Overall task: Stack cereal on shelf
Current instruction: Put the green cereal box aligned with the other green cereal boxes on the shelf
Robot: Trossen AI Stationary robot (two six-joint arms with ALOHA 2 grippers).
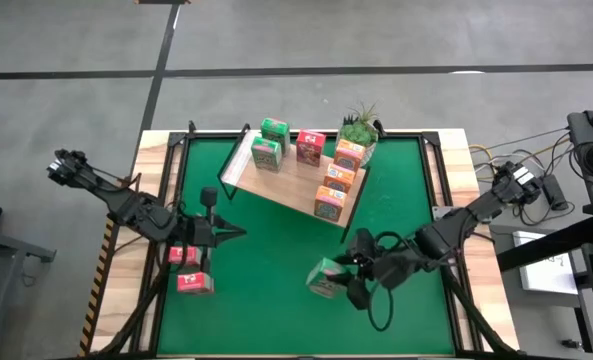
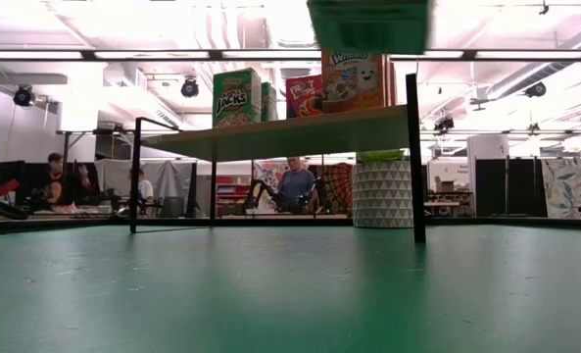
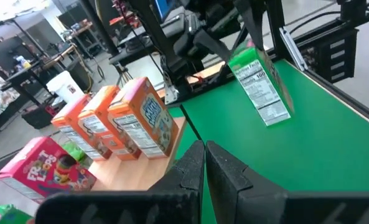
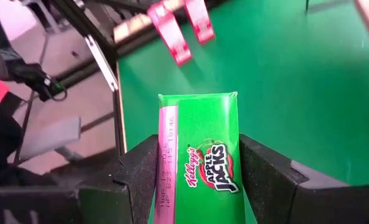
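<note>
We see the right gripper point(image 4: 200, 180) over the near right part of the green table mat point(image 1: 276, 250), its two fingers point(image 4: 137, 174) clamped on the sides of a green Apple Jacks box point(image 4: 203, 155). In the high view this held box point(image 1: 328, 278) sits off the shelf, towards the front of the mat, with the right arm reaching in from the right edge. In the low view its underside shows as a dark green block point(image 2: 368, 25) hanging at the top, clear of the mat.

The left gripper point(image 3: 204, 163) has its fingers pressed together and holds nothing; we find it above the left side of the mat, pointing towards the shelf.

The shelf point(image 1: 286, 185), a light-wood board on a thin black frame, stands at the far middle of the mat, turned at an angle. On it we count two green boxes point(image 1: 269, 142) at its far left end, one pink-red box point(image 1: 310, 148) beside them, and three orange boxes point(image 1: 338, 178) in a row along its right side. Two more pink-red boxes point(image 1: 189, 270) lie on the mat at the left, just beside the left arm.

A potted green plant point(image 1: 359, 128) stands at the shelf's far right corner. People sit in the room behind the table point(image 2: 295, 186)
</note>
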